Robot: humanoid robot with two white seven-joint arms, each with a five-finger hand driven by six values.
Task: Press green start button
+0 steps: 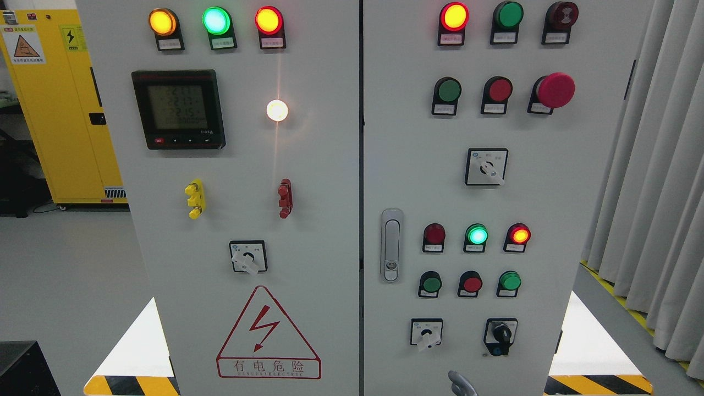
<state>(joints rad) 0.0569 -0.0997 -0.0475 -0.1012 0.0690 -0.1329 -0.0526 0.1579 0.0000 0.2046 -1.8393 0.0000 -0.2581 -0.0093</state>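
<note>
A grey electrical cabinet fills the view. Its right door (550, 192) carries three green push buttons: one in the upper row (449, 89) and two in the lower row, at the left (431, 284) and at the right (510, 280). A red button (472, 284) sits between the lower two. A small grey part of my right hand (461, 383) pokes in at the bottom edge, below the lower buttons and apart from them. The rest of it is out of view.
The right door also has a red mushroom stop button (555, 89), rotary switches (486, 166) and a door latch (391, 245). The left door has a meter (178, 108) and lit lamps. A yellow cabinet (60, 110) stands at the left, curtains (660, 165) at the right.
</note>
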